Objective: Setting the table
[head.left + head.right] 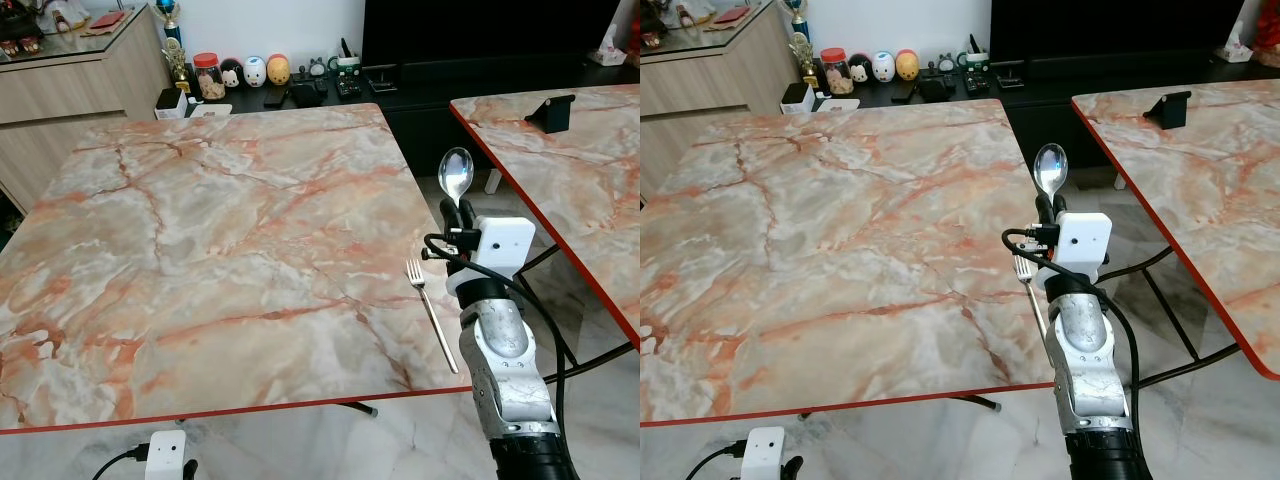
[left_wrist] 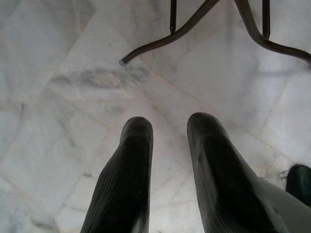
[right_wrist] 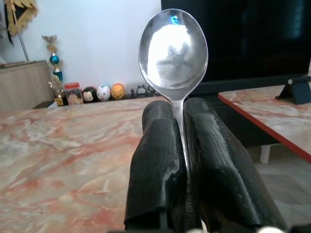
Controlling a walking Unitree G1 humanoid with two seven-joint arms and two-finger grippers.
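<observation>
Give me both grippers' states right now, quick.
Left gripper: open, holding nothing, hanging over the floor.
Right gripper: shut on the spoon, bowl pointing up, beside the table edge.

A marble-patterned table (image 1: pixel 200 230) with a red edge is carrying a fork (image 1: pixel 430 310) lying near its right edge.

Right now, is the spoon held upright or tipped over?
Upright: the right tool is shut on the spoon handle, bowl pointing up, beside the table edge.
</observation>
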